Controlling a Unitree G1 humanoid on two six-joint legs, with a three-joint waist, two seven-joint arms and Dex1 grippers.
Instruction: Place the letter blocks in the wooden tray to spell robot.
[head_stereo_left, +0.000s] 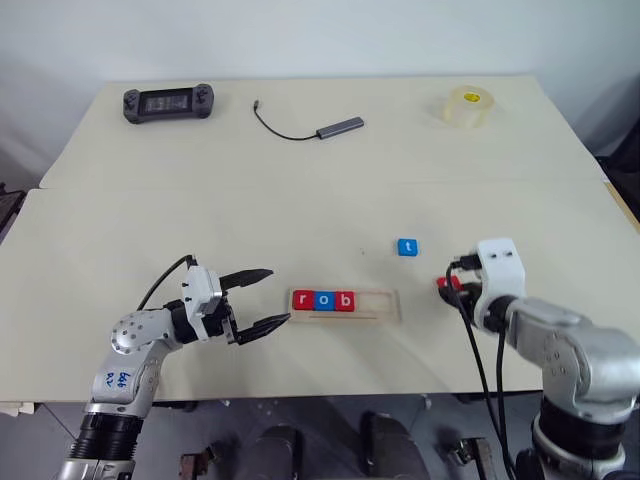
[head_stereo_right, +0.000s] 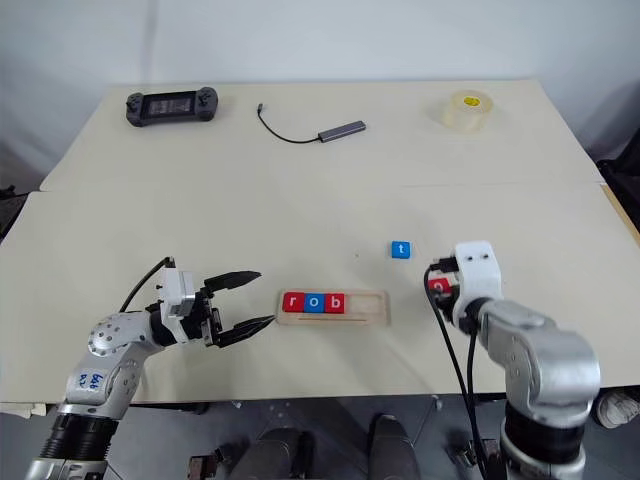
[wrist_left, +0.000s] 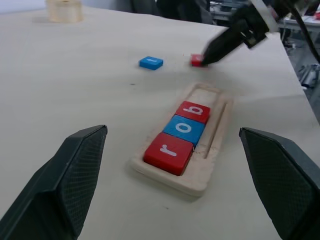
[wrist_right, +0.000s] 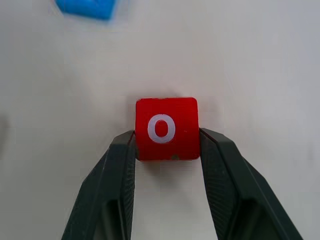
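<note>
The wooden tray lies near the table's front edge with three letter blocks in its left part: a red r, a blue o and a red b. Its right part is bare. A blue t block lies flat on the table just behind the tray's right end. My right gripper is to the right of the tray, shut on a red o block held low over the table. My left gripper stands open just left of the tray, holding nothing.
At the back of the table are a dark game controller on the left, a grey USB hub with its cable in the middle and a roll of clear tape on the right. A seam crosses the table's middle.
</note>
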